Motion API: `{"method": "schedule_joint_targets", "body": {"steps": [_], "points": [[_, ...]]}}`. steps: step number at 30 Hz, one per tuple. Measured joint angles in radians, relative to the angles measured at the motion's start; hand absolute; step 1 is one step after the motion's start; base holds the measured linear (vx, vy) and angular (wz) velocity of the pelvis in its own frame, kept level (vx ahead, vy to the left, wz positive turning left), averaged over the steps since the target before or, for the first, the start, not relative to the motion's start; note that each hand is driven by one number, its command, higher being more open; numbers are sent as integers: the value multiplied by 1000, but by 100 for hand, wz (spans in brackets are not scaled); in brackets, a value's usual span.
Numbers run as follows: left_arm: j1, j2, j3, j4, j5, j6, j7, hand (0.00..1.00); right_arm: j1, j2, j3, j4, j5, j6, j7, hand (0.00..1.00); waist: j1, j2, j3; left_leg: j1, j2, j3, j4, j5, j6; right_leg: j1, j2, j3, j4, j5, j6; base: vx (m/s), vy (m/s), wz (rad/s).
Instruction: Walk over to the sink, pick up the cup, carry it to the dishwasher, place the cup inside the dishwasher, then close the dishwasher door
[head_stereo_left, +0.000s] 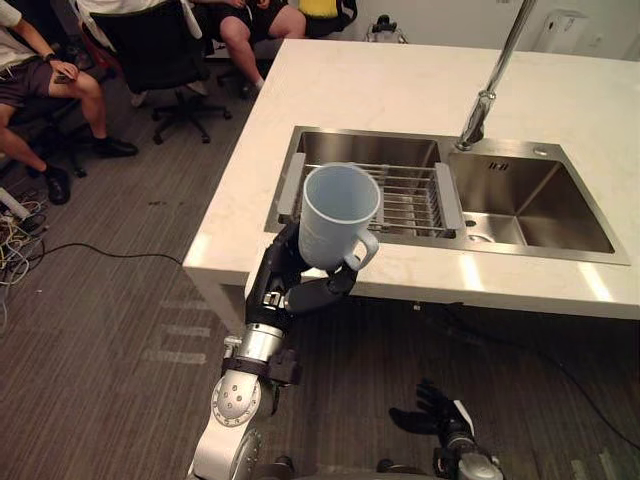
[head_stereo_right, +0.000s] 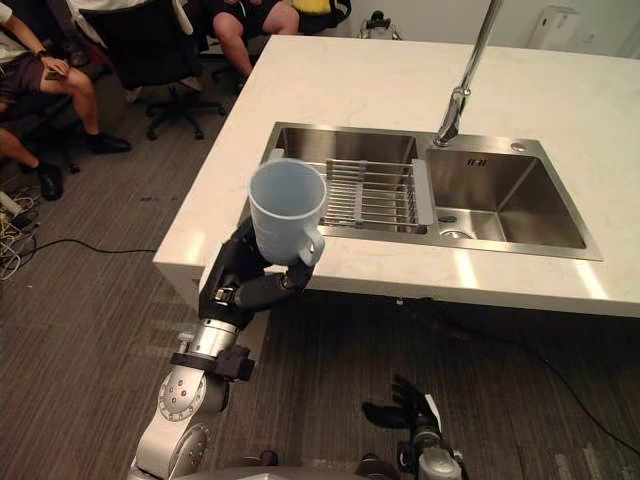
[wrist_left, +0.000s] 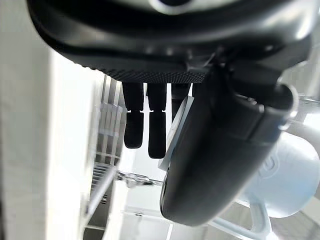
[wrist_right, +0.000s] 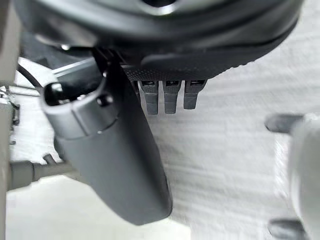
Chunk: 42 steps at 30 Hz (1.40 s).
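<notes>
The left hand (head_stereo_left: 290, 285) curls its fingers round the cup (head_stereo_left: 338, 215), held up at 7 o'clock from the sink (head_stereo_left: 540, 200) — picking up is done. The right hand (head_stereo_left: 430, 410) hangs low, fingers loose — carrying, loading and shutting the dishwasher door are left.

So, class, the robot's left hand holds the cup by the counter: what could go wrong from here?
The left hand grips the cup low, near its handle, so it may tip or slip while walking.
The cup is close to the counter edge; a turn could knock it.
Seated people and floor cables on the left could obstruct a wide turn.
</notes>
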Motion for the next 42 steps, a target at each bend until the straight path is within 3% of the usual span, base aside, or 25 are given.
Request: {"method": "schedule_joint_targets", "body": {"steps": [7,10,11,12,14,16,18,20,21,22,23,24,25,26,27,28,29,30,31,34,36,37,40,41,42], "points": [[13,9,12,-10,1,0,-2,30,9,1,28,3,-27,0,-1,90,6,-5,-6,-24,-16,-54,18,8,13,24,-8,-52,-3,9,1,-79,17,25],[30,-4,7,-59,2,2,-17,30,9,0,58,1,-58,0,-12,90,8,-11,-7,-85,-36,-165,11,50,6,34,-17,-180,-6,7,2,-72,-82,124],[30,-28,11,-80,2,2,-17,30,8,7,56,1,-60,0,-23,90,34,-18,-4,-106,-29,-137,-51,68,35,39,-44,-277,-6,7,3,-74,-41,142],[30,-30,11,-82,2,2,-16,30,8,7,56,1,-60,0,-24,90,33,-24,-3,-107,-21,-106,-61,70,42,44,-50,-300,-6,7,3,-69,-25,210],[28,-35,12,-82,2,3,-13,30,8,-6,57,0,-62,0,-29,90,26,-34,3,-122,28,117,-79,73,85,86,-86,-439,-6,7,3,-28,49,199],[28,-35,11,-82,1,3,-17,30,-4,-47,57,1,-83,0,-38,90,19,-21,-4,-139,94,408,-28,95,119,157,-117,-620,-3,7,3,4,151,235],[28,-32,10,-82,-1,3,-28,30,-20,-73,56,2,-90,0,-44,90,18,-11,-12,-139,70,410,-49,161,97,198,-144,-711,20,7,3,65,163,191],[32,-19,27,-81,-3,5,-32,30,-80,-84,53,3,-100,1,-46,90,29,-25,-12,-136,-36,312,-92,160,130,214,-246,-770,146,10,2,125,308,161],[32,-18,31,-79,-4,6,-32,30,-96,-84,53,3,-103,0,-46,90,27,-30,-9,-131,-59,288,-95,156,137,211,-281,-771,207,16,-4,121,303,143],[32,-14,28,-68,-13,9,-33,30,-114,-82,56,3,-121,1,-46,90,26,-33,-6,-111,-99,236,-96,142,158,199,-346,-737,348,53,-58,155,296,142],[31,-11,24,-62,-18,18,-36,30,-127,-71,62,3,-131,1,-43,90,15,-28,-1,-87,-119,174,-92,130,172,136,-361,-552,509,57,-118,167,261,149],[30,-7,24,-62,-18,18,-36,30,-136,-63,74,0,-134,1,-40,90,1,-25,2,-82,-122,136,-86,126,169,90,-318,-421,572,15,-95,188,243,170],[19,1,13,-53,-18,18,-36,30,-139,-45,93,-17,-138,-2,-35,90,-19,-15,11,-59,-125,65,-88,120,161,14,-194,-194,643,-53,-58,195,166,164],[8,14,-3,-39,-18,17,-38,30,-136,-28,108,-33,-139,-1,-31,90,-15,-6,17,-28,-125,26,-107,98,140,-49,-89,-41,647,-112,-36,189,100,147],[7,18,-7,-31,-18,17,-39,30,-132,-18,118,-41,-139,-1,-28,90,-13,-11,15,-14,-122,36,-108,78,110,-80,-53,25,630,-132,-29,259,47,117],[-3,26,-19,-23,-18,16,-39,30,-108,11,121,-82,-139,-1,-26,90,-15,-49,15,-24,-113,75,-13,26,132,-127,-30,113,571,-162,-11,300,-61,101],[-18,32,-37,-20,-18,13,-41,30,-82,26,122,-123,-139,-7,-26,90,-12,-49,29,-25,-127,46,38,-5,147,-149,-13,187,520,-172,7,297,-97,126],[-21,31,-52,-14,-18,20,-40,30,-60,34,128,-144,-139,-5,-21,90,-21,-63,25,-21,-139,14,76,-30,138,-158,13,282,460,-176,12,257,-119,136],[-20,31,-76,-13,-18,22,-42,30,-20,37,138,-171,-139,-2,-16,90,-25,-55,25,-14,-146,-31,104,-56,146,-162,56,363,395,-174,14,222,-72,131],[-9,32,-100,-33,-18,18,-44,30,45,55,148,-217,-140,7,-8,90,8,-79,6,16,-164,-94,105,-86,129,-177,60,346,308,-124,44,268,-101,81],[-10,31,-98,-34,-18,17,-44,30,53,55,157,-244,-142,11,1,90,12,-95,-15,19,-159,-99,100,-91,120,-165,61,299,239,-75,25,316,-147,58],[-9,28,-98,-32,-19,17,-44,30,50,54,155,-268,-146,11,1,90,13,-100,-19,19,-148,-98,103,-101,103,-139,67,276,168,-16,20,286,-152,39],[-2,25,-100,-26,-20,16,-44,30,19,51,157,-278,-163,1,2,90,26,-97,-33,28,-89,-100,104,-130,55,-61,112,271,33,7,8,220,-158,-1],[3,54,-108,59,-19,18,-72,30,9,-37,196,-120,-205,-8,15,90,-51,-45,-45,-24,-18,-118,135,-140,26,-38,181,283,-122,126,-44,91,-85,-12],[3,54,-108,59,-19,18,-72,30,9,-37,196,-120,-205,-8,15,90,-51,-45,-44,-24,-18,-118,135,-140,26,-38,181,283,-122,126,-44,0,0,0]]}}
